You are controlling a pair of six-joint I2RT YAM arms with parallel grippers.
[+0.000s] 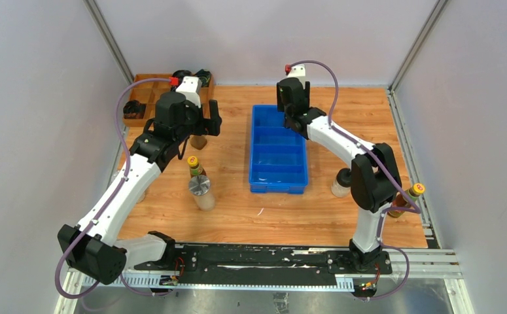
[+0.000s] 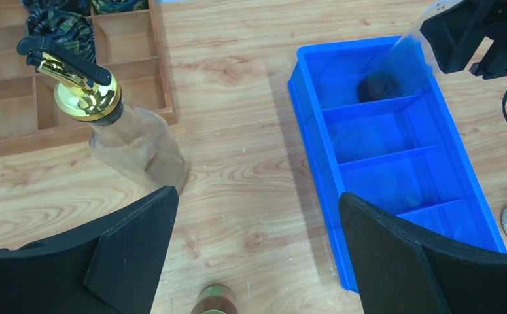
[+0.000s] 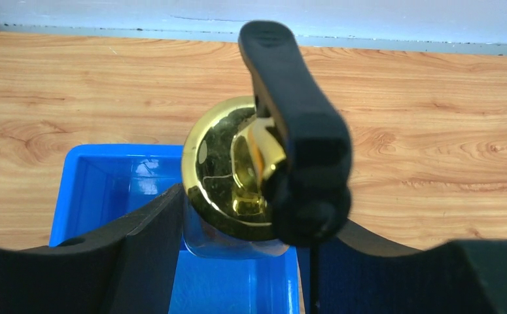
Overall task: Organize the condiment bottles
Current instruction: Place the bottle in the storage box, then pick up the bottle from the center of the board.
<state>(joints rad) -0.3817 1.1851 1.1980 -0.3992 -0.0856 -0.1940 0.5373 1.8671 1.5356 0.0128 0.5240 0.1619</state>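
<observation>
My right gripper (image 1: 294,112) (image 3: 257,219) is shut on a tall clear bottle (image 2: 401,65) with a gold cap (image 3: 227,163) and a black spout (image 3: 296,118). It holds the bottle upright in the far compartment of the blue bin (image 1: 254,154) (image 2: 311,137) (image 3: 66,196). My left gripper (image 1: 201,127) (image 2: 257,199) is open above bare wood. A second gold-spouted clear bottle (image 2: 87,91) (image 1: 198,141) stands just left of its left finger. A dark yellow-capped bottle (image 1: 195,167) and a silver-lidded shaker (image 1: 200,190) stand nearer the front.
A wooden divided tray (image 1: 147,98) (image 2: 15,111) with dark coils sits at the back left. Right of the bin stand a black-capped jar (image 1: 342,183) and a dark yellow-capped bottle (image 1: 411,196), the latter partly behind my right arm. The bin's other compartments look empty.
</observation>
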